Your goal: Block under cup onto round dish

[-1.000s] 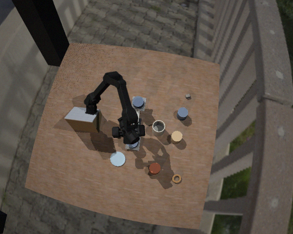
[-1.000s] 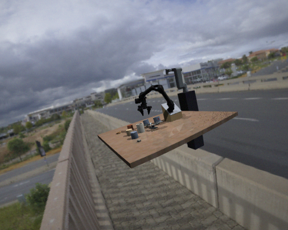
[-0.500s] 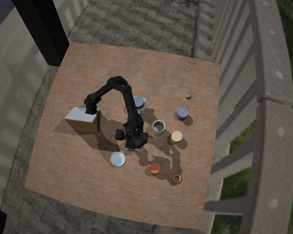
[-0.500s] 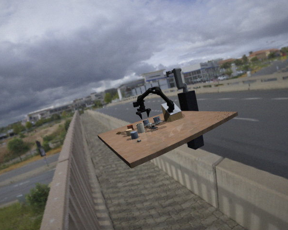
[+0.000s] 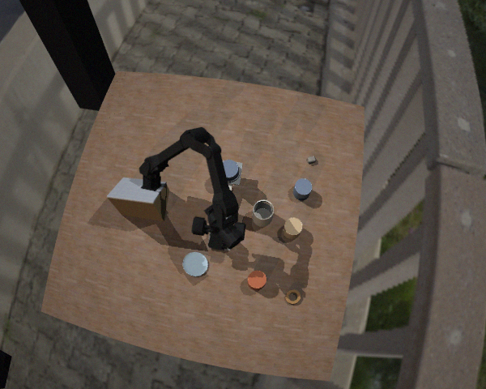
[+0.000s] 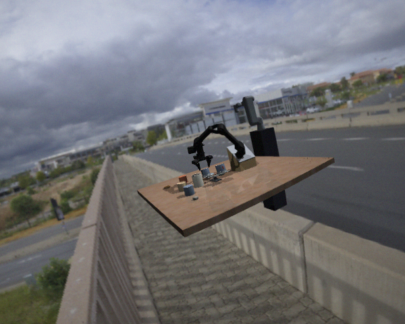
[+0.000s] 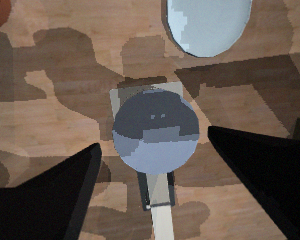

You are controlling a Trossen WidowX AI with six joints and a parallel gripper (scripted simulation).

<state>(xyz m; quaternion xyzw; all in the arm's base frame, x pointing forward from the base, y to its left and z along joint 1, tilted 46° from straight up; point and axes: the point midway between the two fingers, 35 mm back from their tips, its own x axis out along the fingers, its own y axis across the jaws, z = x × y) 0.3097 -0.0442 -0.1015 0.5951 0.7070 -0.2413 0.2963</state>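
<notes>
Jaws stood wide open and empty, hovering directly over the near blue-grey cup [image 7: 155, 132] on its balance pad [image 7: 121, 97]; the pale round dish [image 7: 207, 25] lay just beyond on the worktop [image 7: 65, 115]

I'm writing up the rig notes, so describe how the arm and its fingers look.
The arm is matte black all over, built of chunky, boxy links with rounded joint housings. It rises from a box base with a pale grey top and tan sides. The fingers are plain black, tapering wedges. No cables or markings show.
</notes>
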